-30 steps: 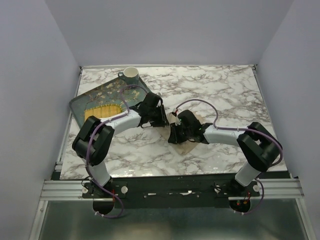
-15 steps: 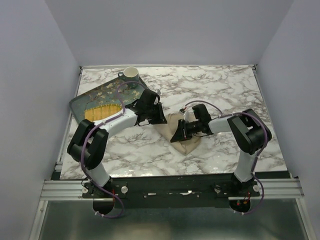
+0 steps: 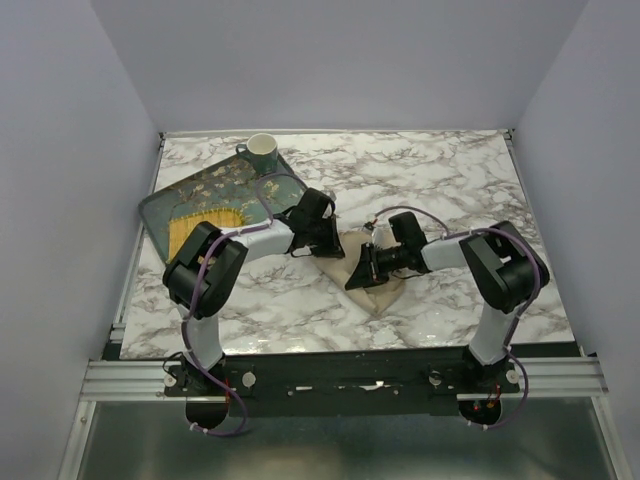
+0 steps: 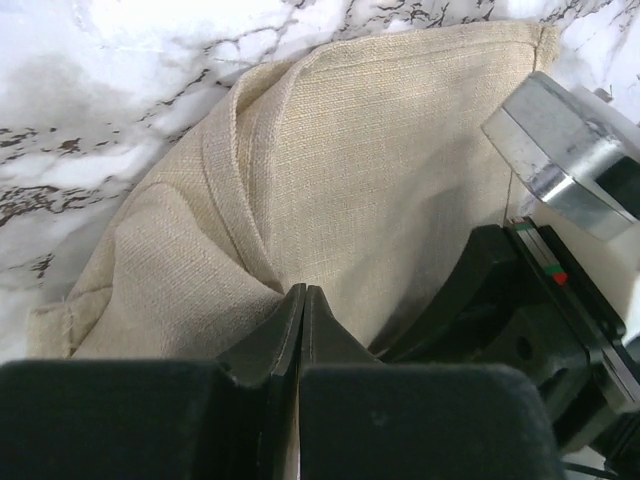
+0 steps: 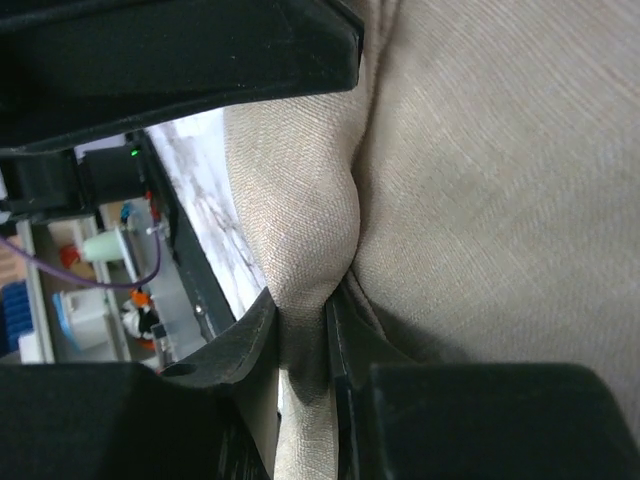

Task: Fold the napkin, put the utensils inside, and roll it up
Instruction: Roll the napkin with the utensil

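From above, we see the napkin (image 3: 385, 285) lying bunched on the marble table (image 3: 450, 180), slightly right of centre, with both arms bent in over it. The left gripper (image 3: 336, 247) is at the cloth's upper left edge and the right gripper (image 3: 358, 277) is just beside it at the left edge. From this height we cannot tell how either pair of jaws stands. The tray (image 3: 160, 205) and the mug (image 3: 262, 148) are at the upper left, the tray's right end almost reaching the napkin.

The wrist views settle the question of the jaws. On the left, we see the fingers (image 4: 265, 345) pressed together with no gap. Their tips nip a crease that runs up across the weave, and the right arm (image 4: 520, 330) sits close by. On the right, we see a raised fold of napkin standing between the two fingers (image 5: 235, 345), which clamp it from both sides. The table edge shows beyond them.
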Tool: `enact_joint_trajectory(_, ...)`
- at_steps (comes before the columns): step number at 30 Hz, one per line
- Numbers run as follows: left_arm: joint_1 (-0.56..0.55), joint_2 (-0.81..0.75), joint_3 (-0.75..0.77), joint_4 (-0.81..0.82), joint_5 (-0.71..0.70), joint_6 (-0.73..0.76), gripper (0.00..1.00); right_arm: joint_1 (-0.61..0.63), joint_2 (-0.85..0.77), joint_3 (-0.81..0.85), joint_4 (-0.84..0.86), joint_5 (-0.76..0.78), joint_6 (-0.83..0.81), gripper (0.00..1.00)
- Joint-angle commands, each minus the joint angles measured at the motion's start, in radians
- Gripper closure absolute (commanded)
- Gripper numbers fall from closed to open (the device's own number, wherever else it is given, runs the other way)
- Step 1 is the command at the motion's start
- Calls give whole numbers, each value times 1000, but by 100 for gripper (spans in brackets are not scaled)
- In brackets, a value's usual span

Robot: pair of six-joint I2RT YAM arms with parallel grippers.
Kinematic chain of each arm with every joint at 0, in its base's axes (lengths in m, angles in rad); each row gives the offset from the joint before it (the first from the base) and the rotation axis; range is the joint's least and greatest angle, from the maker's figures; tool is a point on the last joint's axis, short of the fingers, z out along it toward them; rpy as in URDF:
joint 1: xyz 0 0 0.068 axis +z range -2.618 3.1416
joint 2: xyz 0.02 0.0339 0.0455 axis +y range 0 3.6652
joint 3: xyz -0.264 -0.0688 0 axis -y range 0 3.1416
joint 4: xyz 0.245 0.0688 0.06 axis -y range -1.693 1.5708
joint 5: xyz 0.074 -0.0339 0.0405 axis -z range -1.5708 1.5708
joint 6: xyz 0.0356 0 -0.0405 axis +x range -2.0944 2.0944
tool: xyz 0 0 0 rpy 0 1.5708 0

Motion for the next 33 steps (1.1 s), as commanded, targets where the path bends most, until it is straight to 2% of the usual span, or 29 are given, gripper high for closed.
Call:
enact_joint_trajectory(1, -9, 56, -82, -51, -75, -24, 96, 17, -86, -12, -302, 328, -65, 73)
enact_joint_trajectory(6, -18, 55, -119, -34, -103, -54, 100, 86, -241, 96, -562, 604, -145, 46)
enact_joint_trajectory(9, -20, 58, -147, -6, -90, -85, 100, 145, -283, 175, -659, 724, -162, 41)
enact_joint_trajectory(15, -26, 64, -161, 11, -77, -102, 100, 321, -328, 255, -707, 975, -178, 32)
enact_joint_trajectory(24, -23, 73, -187, 40, -55, -128, 100, 517, -185, 335, -655, 1262, -205, 28)
enact_joint_trajectory(31, -23, 67, -191, 47, -43, -142, 100, 562, -82, 326, -566, 1321, -185, 28)
enact_joint_trajectory(33, -23, 65, -194, 50, -37, -145, 100, 562, -73, 315, -552, 1338, -168, 31)
